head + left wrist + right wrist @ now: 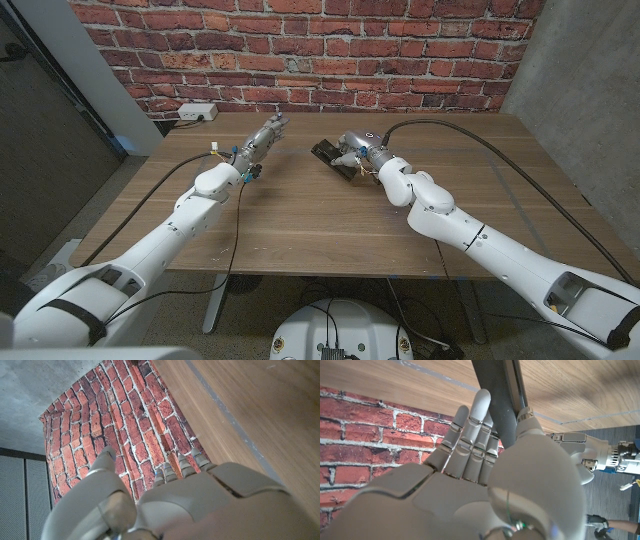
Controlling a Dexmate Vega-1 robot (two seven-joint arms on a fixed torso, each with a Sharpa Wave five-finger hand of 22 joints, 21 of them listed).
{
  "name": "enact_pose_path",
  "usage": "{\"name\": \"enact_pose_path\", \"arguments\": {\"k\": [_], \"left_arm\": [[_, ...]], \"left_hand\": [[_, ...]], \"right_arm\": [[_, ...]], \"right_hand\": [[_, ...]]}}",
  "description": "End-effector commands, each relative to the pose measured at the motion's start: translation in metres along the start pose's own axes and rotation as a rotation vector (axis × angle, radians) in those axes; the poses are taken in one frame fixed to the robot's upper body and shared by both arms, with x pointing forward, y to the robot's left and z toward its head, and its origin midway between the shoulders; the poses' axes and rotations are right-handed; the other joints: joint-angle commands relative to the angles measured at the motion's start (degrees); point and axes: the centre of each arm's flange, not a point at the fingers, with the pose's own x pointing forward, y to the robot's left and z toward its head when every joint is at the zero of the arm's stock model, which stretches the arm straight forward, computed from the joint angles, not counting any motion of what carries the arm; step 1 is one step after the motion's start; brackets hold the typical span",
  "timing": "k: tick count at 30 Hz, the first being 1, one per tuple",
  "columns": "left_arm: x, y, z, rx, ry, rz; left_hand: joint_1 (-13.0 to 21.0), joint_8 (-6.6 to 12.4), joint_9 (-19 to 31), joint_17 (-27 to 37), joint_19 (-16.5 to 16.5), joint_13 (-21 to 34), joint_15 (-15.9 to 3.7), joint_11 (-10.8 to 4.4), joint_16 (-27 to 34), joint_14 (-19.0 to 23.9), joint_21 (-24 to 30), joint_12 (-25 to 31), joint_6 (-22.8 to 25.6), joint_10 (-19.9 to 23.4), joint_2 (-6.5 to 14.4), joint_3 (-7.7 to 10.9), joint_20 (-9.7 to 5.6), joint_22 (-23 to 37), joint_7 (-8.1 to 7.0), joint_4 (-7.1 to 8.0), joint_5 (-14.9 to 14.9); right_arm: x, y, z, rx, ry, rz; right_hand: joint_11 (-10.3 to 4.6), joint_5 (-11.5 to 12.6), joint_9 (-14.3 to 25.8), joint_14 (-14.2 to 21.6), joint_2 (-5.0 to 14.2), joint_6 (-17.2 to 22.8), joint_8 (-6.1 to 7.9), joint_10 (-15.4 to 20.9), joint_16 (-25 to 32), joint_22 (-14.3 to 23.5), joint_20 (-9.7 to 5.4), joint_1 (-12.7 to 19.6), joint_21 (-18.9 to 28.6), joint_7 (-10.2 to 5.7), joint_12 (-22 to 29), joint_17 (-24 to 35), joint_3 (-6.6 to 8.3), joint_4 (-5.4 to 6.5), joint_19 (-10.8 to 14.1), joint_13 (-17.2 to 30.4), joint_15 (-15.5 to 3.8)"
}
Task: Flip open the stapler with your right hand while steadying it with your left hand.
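Against the right hand [352, 152], fingers extended on it, the stapler [328, 153] is seen, its long axis running toward the open left hand [268, 134], well apart.

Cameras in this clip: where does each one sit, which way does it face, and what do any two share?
Head view: on the robot's head, looking down the table at both arms, left hand, right hand at the stapler.
Left wrist view: behind the left hand, facing the brick wall.
Right wrist view: behind the right hand, facing the stapler.
Shared: stapler, wall.
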Motion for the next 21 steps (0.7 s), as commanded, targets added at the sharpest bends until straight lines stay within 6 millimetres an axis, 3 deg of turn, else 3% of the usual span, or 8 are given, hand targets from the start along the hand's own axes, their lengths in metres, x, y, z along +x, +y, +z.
{"name": "enact_pose_path", "arguments": {"k": [1, 10, 13, 21], "left_arm": [[0.007, 0.0, 0.016, 0.091, -0.029, -0.092], [0.011, 0.001, 0.023, 0.106, -0.049, -0.198], [0.012, 0.001, 0.023, 0.088, -0.06, -0.243], [0.016, 0.002, 0.024, 0.082, -0.063, -0.325]], "left_hand": [[2.0, 0.76, 0.2, 0.4, 0.1, 0.2, -1.99, -0.63, 0.4, 0.7, -0.5, 0.3, 1.3, 1.3, -1.2, -0.02, 0.3, 0.3, 0.15, -1.36, -0.1], [5.0, 0.96, 0.3, 0.5, 0.1, 0.4, -2.19, -0.87, -0.1, 0.1, -1.2, -0.1, 2.7, 1.4, -5.2, -1.35, 0.44, 0.3, 0.26, -2.86, 0.4], [6.6, 0.93, 0.3, 0.5, 0.2, 0.4, -2.39, -1.34, -0.1, 0.1, -1.3, -0.3, 2.9, 1.4, -5.0, -0.96, 0.34, 0.3, -0.04, -2.99, 0.6], [11.9, 1.53, 0.5, 0.6, 1.0, 0.5, -2.8, -0.87, 0.0, 0.5, -1.5, -0.4, 5.1, 1.9, -4.2, 0.29, 0.1, 0.4, -0.38, -3.13, 0.6]], "right_arm": [[0.001, -0.004, -0.011, 0.161, -0.016, 0.006], [0.003, -0.006, -0.018, 0.269, -0.021, 0.023], [0.004, -0.007, -0.019, 0.301, -0.025, 0.026], [0.005, -0.012, -0.023, 0.416, -0.051, 0.023]], "right_hand": [[-5.36, 0.3, 1.9, 0.4, 3.9, 6.3, 0.62, 7.2, 0.4, 0.4, -4.27, 4.7, 0.9, -5.5, 9.4, 0.5, -0.21, -0.17, -0.2, 14.4, -3.27], [-5.39, 0.3, 2.1, 0.5, 3.91, 6.4, 0.53, 7.2, 0.5, 0.6, -4.21, 4.9, 2.1, -5.3, 9.5, 1.0, -0.32, -0.21, -0.4, 15.1, -3.27], [-5.4, 0.3, 2.1, 0.7, 3.89, 6.4, 0.51, 7.2, 0.6, 0.6, -4.19, 5.0, 2.4, -5.19, 9.6, 1.2, -0.36, -0.22, -0.4, 15.3, -3.26], [-5.27, 0.3, 2.2, 0.6, 3.82, 6.5, 0.4, 7.4, 0.6, 0.8, -4.22, 5.2, 3.4, -4.98, 9.6, 1.5, -0.51, -0.23, -0.6, 15.6, -3.25]]}}
